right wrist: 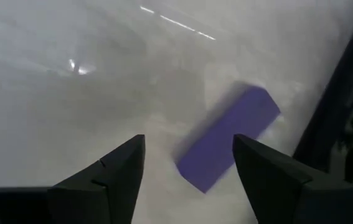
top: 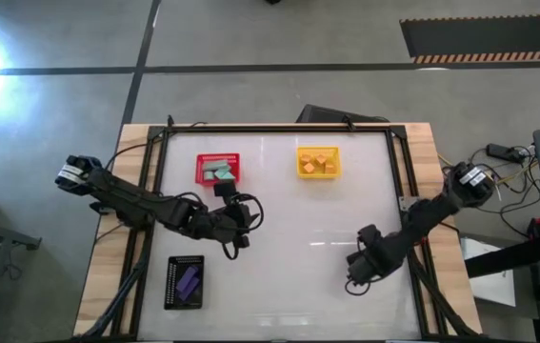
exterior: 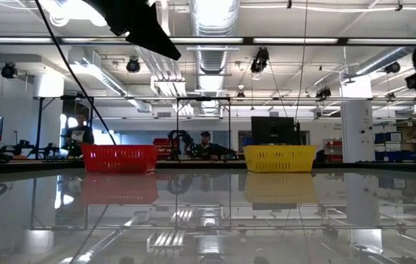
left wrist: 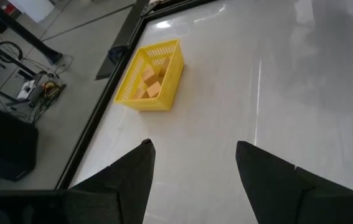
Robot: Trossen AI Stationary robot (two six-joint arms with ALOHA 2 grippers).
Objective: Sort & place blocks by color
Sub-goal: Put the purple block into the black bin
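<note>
My right gripper (right wrist: 188,138) is open and hangs low over the table's near right part (top: 353,276). A purple block (right wrist: 229,140) lies flat on the white tabletop just beyond its fingertips, untouched; in the high view the gripper hides it. My left gripper (left wrist: 192,146) is open and empty, left of the table's middle (top: 246,221), and faces the yellow basket (left wrist: 153,76) that holds orange blocks (left wrist: 151,84). Teal blocks (top: 218,172) lie in the red basket (top: 203,160). Purple blocks (top: 190,279) lie in the black basket (top: 171,286).
The red basket (exterior: 119,158) and the yellow basket (exterior: 279,158) stand side by side near the table's far edge, and the black basket sits at the near left. A dark frame (top: 398,162) runs around the white tabletop. People show in the room far behind the table.
</note>
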